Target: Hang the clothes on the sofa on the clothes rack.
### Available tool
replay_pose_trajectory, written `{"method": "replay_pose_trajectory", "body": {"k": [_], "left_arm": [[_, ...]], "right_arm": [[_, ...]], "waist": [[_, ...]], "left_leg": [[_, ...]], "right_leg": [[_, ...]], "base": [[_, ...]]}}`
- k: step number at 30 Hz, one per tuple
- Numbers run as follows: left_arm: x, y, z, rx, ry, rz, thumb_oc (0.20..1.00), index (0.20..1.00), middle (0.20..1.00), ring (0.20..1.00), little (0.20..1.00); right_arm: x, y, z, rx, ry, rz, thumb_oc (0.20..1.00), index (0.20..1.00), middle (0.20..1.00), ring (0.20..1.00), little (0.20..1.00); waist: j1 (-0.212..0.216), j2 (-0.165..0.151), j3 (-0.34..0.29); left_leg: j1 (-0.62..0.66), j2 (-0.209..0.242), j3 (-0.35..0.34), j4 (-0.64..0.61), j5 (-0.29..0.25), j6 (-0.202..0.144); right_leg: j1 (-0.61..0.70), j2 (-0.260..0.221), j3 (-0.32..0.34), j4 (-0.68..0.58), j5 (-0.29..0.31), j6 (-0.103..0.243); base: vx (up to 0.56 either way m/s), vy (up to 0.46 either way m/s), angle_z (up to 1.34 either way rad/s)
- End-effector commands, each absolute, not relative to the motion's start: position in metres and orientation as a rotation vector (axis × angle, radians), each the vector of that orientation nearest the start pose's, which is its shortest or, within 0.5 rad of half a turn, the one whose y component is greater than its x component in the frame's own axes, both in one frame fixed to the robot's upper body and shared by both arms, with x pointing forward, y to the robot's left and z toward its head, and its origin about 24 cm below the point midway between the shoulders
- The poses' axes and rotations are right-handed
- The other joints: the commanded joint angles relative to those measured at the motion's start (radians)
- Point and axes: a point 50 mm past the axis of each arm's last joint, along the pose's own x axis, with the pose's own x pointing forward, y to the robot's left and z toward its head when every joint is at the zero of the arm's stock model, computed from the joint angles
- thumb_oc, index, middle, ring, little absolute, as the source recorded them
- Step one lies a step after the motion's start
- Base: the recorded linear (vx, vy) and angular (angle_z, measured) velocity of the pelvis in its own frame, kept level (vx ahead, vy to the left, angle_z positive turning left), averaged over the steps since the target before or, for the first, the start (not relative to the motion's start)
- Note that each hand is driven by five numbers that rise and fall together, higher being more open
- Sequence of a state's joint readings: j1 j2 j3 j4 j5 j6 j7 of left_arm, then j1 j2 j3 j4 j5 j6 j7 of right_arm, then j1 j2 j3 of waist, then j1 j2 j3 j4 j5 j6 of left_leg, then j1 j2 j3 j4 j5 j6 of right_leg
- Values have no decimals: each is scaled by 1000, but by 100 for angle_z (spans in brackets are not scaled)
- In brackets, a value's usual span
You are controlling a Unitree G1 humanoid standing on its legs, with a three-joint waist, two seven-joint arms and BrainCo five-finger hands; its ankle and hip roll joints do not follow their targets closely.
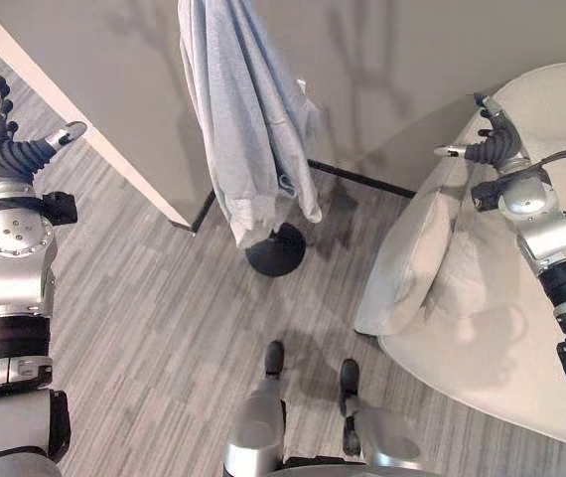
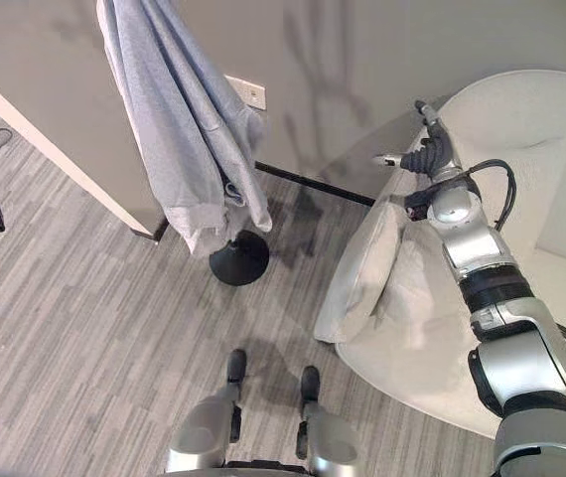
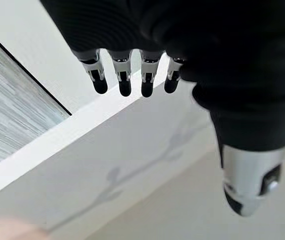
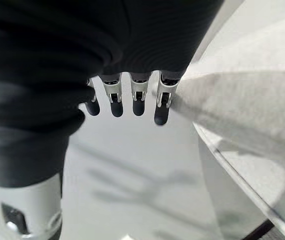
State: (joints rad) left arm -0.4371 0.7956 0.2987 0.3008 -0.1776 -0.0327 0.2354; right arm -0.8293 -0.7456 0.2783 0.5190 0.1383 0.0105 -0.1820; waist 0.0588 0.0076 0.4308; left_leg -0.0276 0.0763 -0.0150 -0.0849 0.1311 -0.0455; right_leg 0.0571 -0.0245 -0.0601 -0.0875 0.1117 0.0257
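The light blue garment (image 1: 253, 129) hangs on the clothes rack (image 1: 276, 248), between the two hands, its long axis vertical with the hem pointing at the floor. It looks soft, light and limp; a fold near the top would give the surest hold. The left hand (image 1: 10, 144), over the floor, and the right hand (image 2: 424, 149), over the sofa (image 2: 521, 119), hover with fingers apart, empty.
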Motion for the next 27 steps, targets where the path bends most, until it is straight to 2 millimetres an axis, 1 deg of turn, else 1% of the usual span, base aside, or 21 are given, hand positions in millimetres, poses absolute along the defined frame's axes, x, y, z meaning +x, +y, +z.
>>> {"method": "replay_pose_trajectory", "body": {"k": [1, 2, 4, 5, 6, 8, 9, 10, 11, 12, 14, 16, 17, 19, 20, 21, 22, 24, 25, 26, 27], "left_arm": [[273, 356, 204, 403, -413, 638, 1000, 1000, 1000, 1000, 1000], [272, 356, 203, 405, -409, 636, 1000, 1000, 1000, 1000, 1000], [256, 357, 180, 370, -375, 666, 1000, 1000, 1000, 1000, 1000], [242, 357, 159, 324, -339, 684, 1000, 1000, 1000, 1000, 1000], [242, 356, 159, 326, -336, 681, 1000, 1000, 1000, 1000, 1000], [218, 359, 140, 313, -291, 716, 1000, 1000, 1000, 1000, 1000], [208, 358, 125, 264, -256, 735, 1000, 1000, 1000, 1000, 1000], [185, 359, 92, 215, -151, 771, 1000, 1000, 1000, 1000, 1000], [175, 360, 72, 169, -81, 803, 1000, 1000, 1000, 1000, 1000], [175, 360, 71, 169, -80, 801, 1000, 1000, 1000, 1000, 1000], [150, 358, 18, 77, 133, 832, 1000, 1000, 1000, 1000, 1000], [129, 359, -8, 168, 301, 794, 1000, 1000, 1000, 1000, 1000], [115, 353, -29, 126, 389, 799, 1000, 1000, 1000, 1000, 1000], [92, 340, -65, 3, 536, 821, 1000, 1000, 1000, 1000, 1000], [79, 325, -90, -33, 665, 774, 1000, 1000, 1000, 1000, 1000], [70, 312, -107, -61, 756, 735, 1000, 1000, 1000, 1000, 1000], [70, 312, -107, -61, 756, 735, 1000, 1000, 1000, 1000, 1000], [63, 299, -121, -41, 857, 660, 1000, 1000, 1000, 1000, 1000], [49, 278, -139, -26, 995, 543, 1000, 1000, 1000, 1000, 1000], [50, 278, -139, -26, 994, 543, 1000, 1000, 1000, 1000, 1000], [46, 273, -144, -7, 1039, 507, 1000, 1000, 1000, 1000, 1000]], "right_arm": [[356, -258, 219, -698, -371, -216, 1000, 1000, 1000, 1000, 1000], [354, -258, 217, -699, -366, -216, 1000, 1000, 1000, 1000, 1000], [337, -268, 208, -658, -385, -241, 1000, 1000, 1000, 1000, 1000], [318, -278, 201, -606, -408, -281, 1000, 1000, 1000, 1000, 1000], [317, -279, 200, -606, -403, -282, 1000, 1000, 1000, 1000, 1000], [288, -294, 185, -544, -404, -351, 1000, 1000, 1000, 1000, 1000], [274, -300, 180, -535, -405, -392, 1000, 1000, 1000, 1000, 1000], [248, -313, 167, -504, -386, -473, 1000, 1000, 1000, 1000, 1000], [238, -319, 161, -506, -372, -505, 1000, 1000, 1000, 1000, 1000], [238, -319, 161, -507, -370, -506, 1000, 1000, 1000, 1000, 1000], [220, -337, 135, -496, -255, -579, 1000, 1000, 1000, 1000, 1000], [202, -355, 113, -505, -139, -641, 1000, 1000, 1000, 1000, 1000], [191, -364, 101, -524, -68, -676, 1000, 1000, 1000, 1000, 1000], [159, -384, 61, -491, 136, -756, 1000, 1000, 1000, 1000, 1000], [130, -391, 18, -423, 331, -792, 1000, 1000, 1000, 1000, 1000], [113, -393, -9, -363, 449, -831, 1000, 1000, 1000, 1000, 1000], [113, -393, -9, -363, 448, -831, 1000, 1000, 1000, 1000, 1000], [92, -386, -43, -267, 596, -846, 1000, 1000, 1000, 1000, 1000], [62, -356, -93, -83, 790, -837, 1000, 1000, 1000, 1000, 1000], [62, -356, -93, -83, 790, -837, 1000, 1000, 1000, 1000, 1000], [52, -344, -107, -38, 863, -815, 1000, 1000, 1000, 1000, 1000]], "waist": [[-6, 7, -184], [-5, 7, -188], [-10, 7, -221], [-18, 6, -242], [-16, 8, -247], [-18, 9, -275], [-21, 10, -289], [-27, 11, -308], [-30, 11, -321], [-29, 12, -323], [-37, 14, -336], [-37, 10, -340], [-39, 9, -345], [-48, 5, -362], [-53, 2, -372], [-54, 3, -376], [-56, 2, -378], [-59, -1, -382], [-65, -5, -391], [-64, -6, -390], [-65, -8, -391]], "left_leg": [[99, 38, 18, -2, -153, -17], [101, 39, 18, -2, -154, -17], [106, 39, 20, -2, -157, -15], [109, 36, 23, -2, -151, -13], [114, 39, 23, -2, -160, -13], [118, 38, 21, -2, -159, -12], [120, 39, 22, -2, -158, -12], [125, 39, 21, -2, -153, -12], [128, 40, 24, -2, -152, -12], [128, 40, 23, -2, -153, -12], [130, 42, 25, -2, -144, -10], [131, 44, 26, -2, -137, -9], [131, 46, 29, -2, -134, -10], [129, 50, 33, -2, -131, -12], [123, 51, 35, -2, -129, -12], [125, 54, 38, -2, -131, -13], [120, 52, 37, -2, -128, -13], [116, 53, 37, -2, -129, -14], [113, 51, 37, -2, -134, -14], [114, 51, 37, -2, -134, -15], [113, 51, 38, -2, -136, -15]], "right_leg": [[-69, -70, 11, 0, -10, 28], [-67, -70, 11, 0, -11, 28], [-64, -71, 7, 0, -12, 26], [-62, -74, 5, 0, -1, 25], [-58, -72, 4, 0, -10, 25], [-53, -73, 1, 0, -4, 23], [-53, -74, -3, 0, -3, 23], [-49, -74, -5, 0, 2, 22], [-48, -74, -8, 0, 4, 23], [-48, -74, -9, 0, 4, 23], [-47, -75, -13, 1, 10, 24], [-45, -77, -19, 2, 14, 25], [-46, -78, -21, 3, 13, 26], [-50, -79, -29, 5, 12, 26], [-54, -82, -34, 6, 15, 27], [-53, -80, -32, 8, 15, 27], [-57, -82, -33, 8, 17, 28], [-60, -83, -34, 9, 20, 29], [-66, -84, -29, 12, 23, 28], [-66, -84, -29, 12, 23, 28], [-68, -84, -28, 12, 24, 27]], "base": [[38, -4, -4], [0, 0, 0], [16, 0, 0], [71, 3, 2], [-5, 4, 6], [50, 9, 0], [72, 0, 2], [29, -1, 5], [24, -4, 5], [0, 0, 0], [0, 0, 0], [0, 0, 0], [0, 0, 0], [3, -17, 10], [0, -29, 20], [-7, -22, 21], [0, 0, 0], [-7, -19, -13], [2, -14, -13], [2, -17, -5], [0, 0, 0]]}}
